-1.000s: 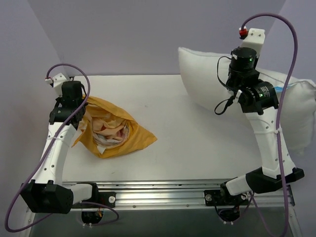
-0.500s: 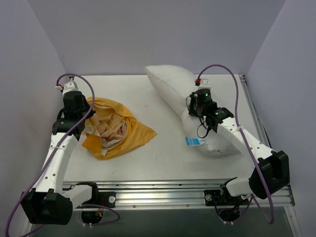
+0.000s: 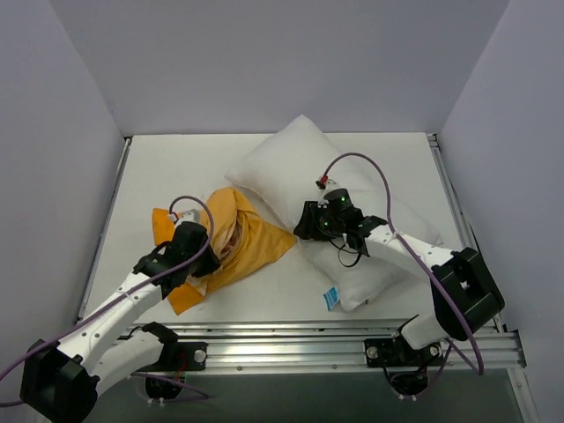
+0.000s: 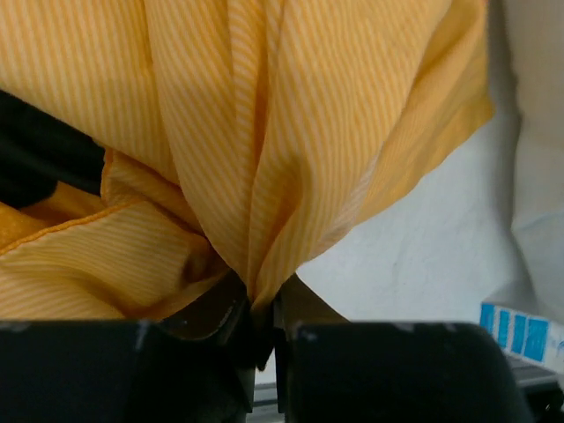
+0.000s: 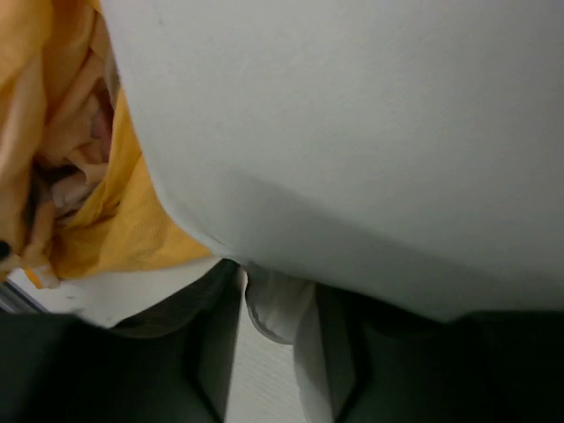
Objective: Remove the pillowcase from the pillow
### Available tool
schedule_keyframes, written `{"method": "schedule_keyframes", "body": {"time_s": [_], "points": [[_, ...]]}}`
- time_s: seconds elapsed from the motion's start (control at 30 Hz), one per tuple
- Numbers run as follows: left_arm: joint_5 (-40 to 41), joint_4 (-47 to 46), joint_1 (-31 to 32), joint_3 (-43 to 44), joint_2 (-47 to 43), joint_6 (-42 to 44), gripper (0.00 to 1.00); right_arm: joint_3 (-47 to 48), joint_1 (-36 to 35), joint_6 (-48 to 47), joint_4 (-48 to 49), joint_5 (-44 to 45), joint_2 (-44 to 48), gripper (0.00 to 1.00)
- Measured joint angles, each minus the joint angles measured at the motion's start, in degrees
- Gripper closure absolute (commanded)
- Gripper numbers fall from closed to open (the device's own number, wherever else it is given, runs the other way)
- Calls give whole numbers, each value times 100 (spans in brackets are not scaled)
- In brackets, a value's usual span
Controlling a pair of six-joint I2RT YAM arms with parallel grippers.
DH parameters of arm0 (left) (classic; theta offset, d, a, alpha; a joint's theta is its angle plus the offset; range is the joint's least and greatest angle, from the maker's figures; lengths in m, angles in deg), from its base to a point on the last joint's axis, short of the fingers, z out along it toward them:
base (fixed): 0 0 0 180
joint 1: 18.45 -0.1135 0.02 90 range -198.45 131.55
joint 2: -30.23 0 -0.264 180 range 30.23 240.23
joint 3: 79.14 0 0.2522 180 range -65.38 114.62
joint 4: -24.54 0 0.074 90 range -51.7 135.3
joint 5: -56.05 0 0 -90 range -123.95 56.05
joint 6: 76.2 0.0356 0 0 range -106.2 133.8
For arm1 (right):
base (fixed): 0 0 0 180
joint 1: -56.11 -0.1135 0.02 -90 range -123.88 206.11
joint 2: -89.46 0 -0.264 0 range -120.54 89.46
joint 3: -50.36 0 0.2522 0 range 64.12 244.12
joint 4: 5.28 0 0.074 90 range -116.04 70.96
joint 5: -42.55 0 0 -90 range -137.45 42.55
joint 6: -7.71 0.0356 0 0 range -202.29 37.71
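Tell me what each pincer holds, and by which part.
Left pincer: the pillowcase, by a gathered fold. Right pincer: a tuck of the pillow fabric lies between its jaws; grip uncertain.

Orange-yellow pillowcase (image 4: 291, 132), finely pinstriped (stripes clearest in left wrist view). Plain white pillow (image 3: 291, 163); blue tag (image 3: 331, 299), lower centre.

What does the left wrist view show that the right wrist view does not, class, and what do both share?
Only the left wrist view shows the left gripper pinching a fold of the pillowcase, and a blue tag at the lower right. Only the right wrist view shows the right gripper with a fold of the pillow between its fingers, and the pillowcase's pale inner folds. Both show the orange pillowcase, the white pillow and a patch of the table.
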Motion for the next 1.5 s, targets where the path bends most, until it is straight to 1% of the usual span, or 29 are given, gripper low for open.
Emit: {"method": "schedule_keyframes", "body": {"time_s": [0.07,0.1,0.13,0.17,0.2,0.23,0.27,0.3,0.37,0.4,0.5,0.6,0.73,0.77,0.9,1.03,1.2,1.33,1.5], "points": [[-22,33,275,-258,24,-212,70,76,0,7,7,-79,-13,48],[-33,59,389,-341,48,-308,64,142,0,-2,-24,-94,-11,41],[-48,101,476,-378,79,-369,43,238,0,-9,-90,-96,-7,39],[-79,153,549,-380,107,-389,30,348,0,-42,-181,-85,15,37],[-83,210,581,-361,120,-422,17,444,0,-74,-273,-59,55,30],[-61,330,590,-295,129,-420,8,549,4,-111,-415,-17,138,27],[-11,494,595,-186,131,-426,5,667,4,-168,-590,52,240,23],[74,664,595,-39,129,-404,6,800,4,-229,-767,155,374,18],[291,1051,595,396,116,-297,6,1145,15,-391,-1154,411,673,13],[420,1215,592,656,103,-210,6,1338,20,-466,-1309,584,833,8],[804,1657,577,1589,66,44,6,1989,55,-726,-1773,1228,1325,2],[1191,1996,557,2520,33,348,6,2601,125,-957,-2238,2098,1825,0],[1700,2490,520,3497,4,715,6,3145,229,-1217,-2787,3394,2385,0],[1829,2605,507,3709,-26,787,6,3233,236,-1290,-2940,3788,2516,0],[2393,3005,496,4389,-321,1080,6,3322,240,-1550,-3265,4754,3150,0],[2944,3220,496,4798,-1008,1381,6,3324,240,-1915,-3442,5324,3930,0],[3497,3340,496,4944,-2017,1720,6,3329,240,-2157,-3622,5805,4968,0],[3869,3451,494,4929,-2623,1897,6,3318,203,-2181,-3877,5925,5549,0],[4138,3602,496,4769,-3047,1947,6,3182,68,-2151,-4094,5941,6159,0]]}}
